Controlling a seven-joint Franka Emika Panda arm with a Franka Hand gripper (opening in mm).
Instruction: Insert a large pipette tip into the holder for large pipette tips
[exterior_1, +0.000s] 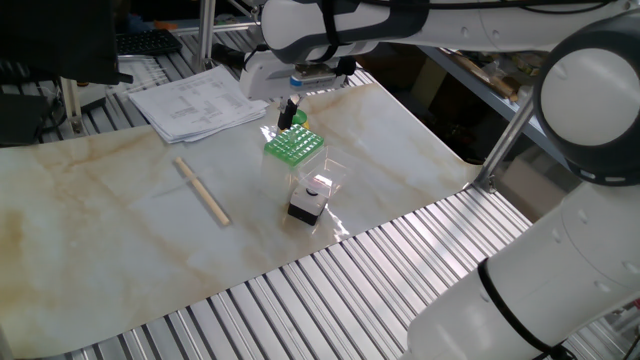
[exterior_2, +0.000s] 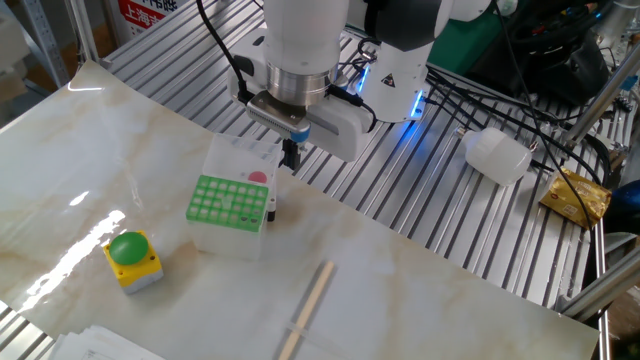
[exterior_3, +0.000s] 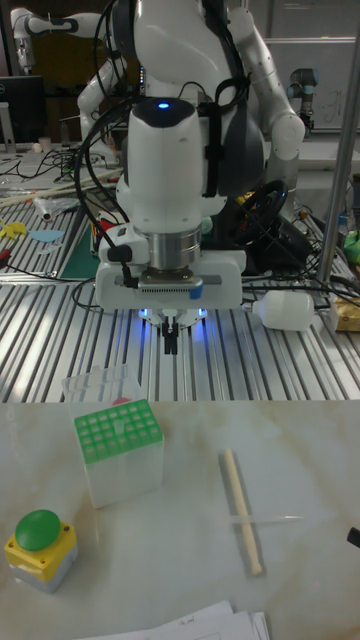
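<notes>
The holder for large pipette tips (exterior_1: 294, 145) (exterior_2: 231, 200) (exterior_3: 118, 435) is a small bright green rack with a grid of round holes, standing on a white base on the marble tabletop. My gripper (exterior_1: 290, 108) (exterior_2: 290, 155) (exterior_3: 172, 338) hangs above and just behind it, its black fingers pressed together, shut. I can make out nothing between them. In the tall fixed view a thin clear pipette tip (exterior_3: 272, 520) lies flat on the table, crossing a wooden stick (exterior_3: 241, 510). Its size is unclear.
A clear plastic box (exterior_2: 240, 160) and a small black block (exterior_1: 308, 203) stand right by the rack. A green button on a yellow base (exterior_2: 132, 258) (exterior_3: 40, 535) sits nearby. The wooden stick (exterior_1: 202, 190) (exterior_2: 308, 310), papers (exterior_1: 195, 100) and a white bottle (exterior_2: 497, 155) are around.
</notes>
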